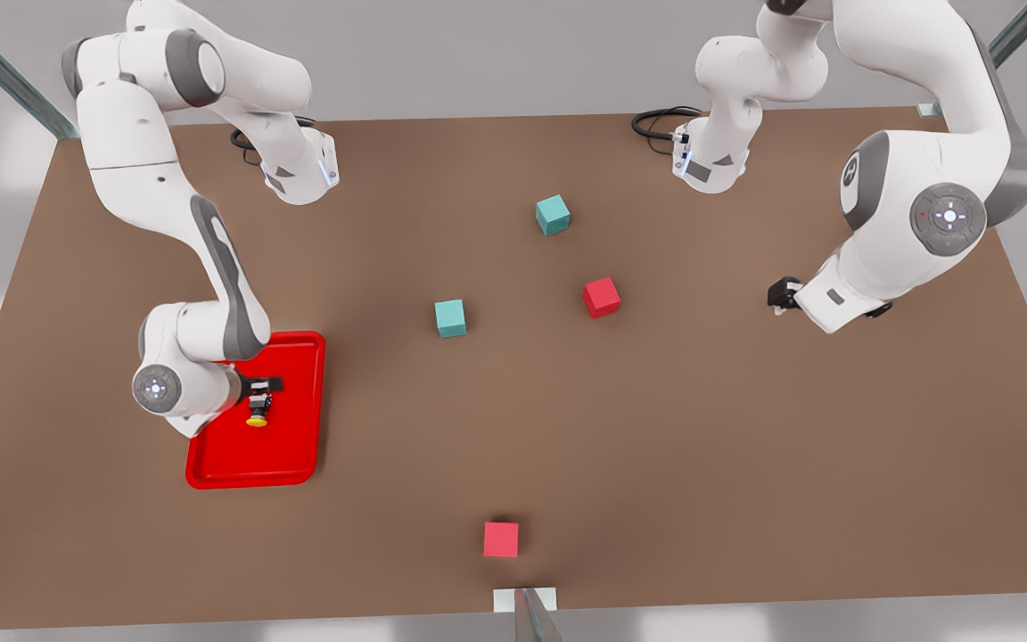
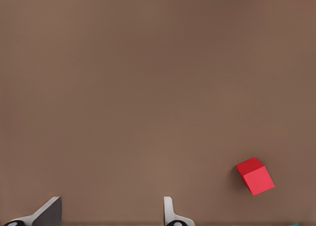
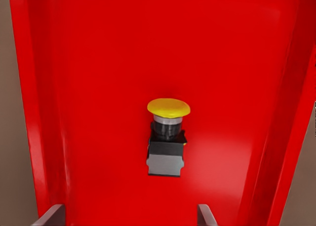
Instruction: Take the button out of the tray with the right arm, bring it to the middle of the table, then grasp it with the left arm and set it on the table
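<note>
Jaws apart over tray [image 1: 295, 464], brown table [image 1: 656, 428].

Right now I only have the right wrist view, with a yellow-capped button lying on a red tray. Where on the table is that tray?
Observer: The tray sits near the table's edge on the front view's left, with the right gripper over it, fingers open, and the button ahead of them.
Operator: And the left arm?
Observer: The left gripper waits on the front view's right, open, above bare table.
Operator: Anything in the middle?
Observer: Two teal cubes and a red cube lie there; another red cube sits near the front edge.
</note>
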`<state>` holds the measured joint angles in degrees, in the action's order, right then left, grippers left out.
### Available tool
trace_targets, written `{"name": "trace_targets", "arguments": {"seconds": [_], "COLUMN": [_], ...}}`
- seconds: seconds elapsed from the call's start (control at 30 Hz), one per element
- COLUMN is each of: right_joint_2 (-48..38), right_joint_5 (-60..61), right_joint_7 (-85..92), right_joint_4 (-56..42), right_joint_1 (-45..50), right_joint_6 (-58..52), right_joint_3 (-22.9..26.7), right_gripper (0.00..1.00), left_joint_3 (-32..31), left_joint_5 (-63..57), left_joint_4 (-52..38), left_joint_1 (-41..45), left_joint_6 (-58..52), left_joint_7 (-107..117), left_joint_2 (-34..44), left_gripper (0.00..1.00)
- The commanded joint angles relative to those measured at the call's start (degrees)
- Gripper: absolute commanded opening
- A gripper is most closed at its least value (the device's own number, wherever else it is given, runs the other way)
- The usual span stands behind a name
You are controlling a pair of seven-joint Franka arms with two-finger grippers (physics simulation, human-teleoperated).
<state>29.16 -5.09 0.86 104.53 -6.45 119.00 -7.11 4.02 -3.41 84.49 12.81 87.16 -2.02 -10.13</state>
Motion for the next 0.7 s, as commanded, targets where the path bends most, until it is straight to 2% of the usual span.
{"name": "trace_targets", "arguments": {"seconds": [0.0, 0.67], "right_joint_2": [0.90, 4.59], "right_joint_5": [-2.38, -3.70], "right_joint_7": [-2.70, -2.17], "right_joint_4": [0.42, 5.95], "right_joint_1": [-0.50, -1.99], "right_joint_6": [13.19, 18.11], "right_joint_3": [-0.01, -0.01], "right_gripper": [1.00, 1.00], "left_joint_3": [0.02, 0.02], "left_joint_5": [-0.02, -0.02], "left_joint_4": [-0.03, -0.03], "left_joint_1": [-0.07, 0.02], "left_joint_6": [0.12, 0.47], "left_joint_7": [-0.18, -0.09], "left_joint_2": [0.02, -0.95], "left_gripper": [1.00, 1.00]}}
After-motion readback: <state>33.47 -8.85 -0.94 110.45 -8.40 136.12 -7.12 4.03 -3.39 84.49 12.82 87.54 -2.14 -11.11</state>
